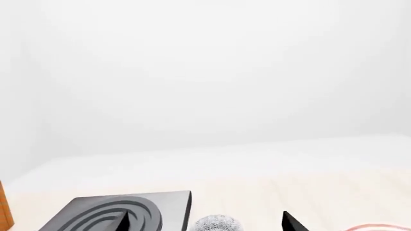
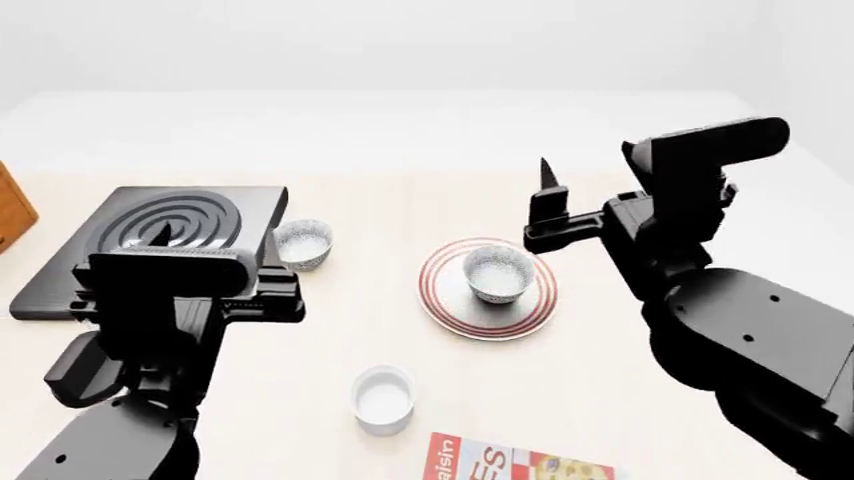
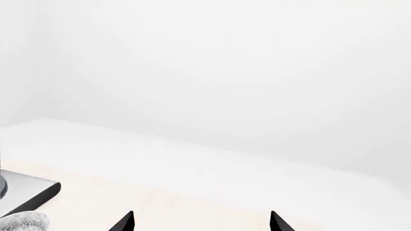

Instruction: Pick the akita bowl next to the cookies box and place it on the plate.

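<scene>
Head view: cookies box (image 2: 518, 463) nearest, at bottom edge, white cup (image 2: 383, 398) just beyond it. Bowl (image 2: 497, 272) sits upright on the plate (image 2: 489, 288), so placement looks done. Right gripper (image 2: 549, 212) hangs just beyond the plate, above and to the right of the bowl, holding nothing. Second bowl (image 2: 303, 243) beside the stove (image 2: 156, 247), by the left gripper (image 2: 171, 238).

Left wrist: fingertips (image 1: 292, 222) spread, empty; second bowl between them.

Right wrist: fingertips (image 3: 124, 222) apart, nothing gripped.
</scene>
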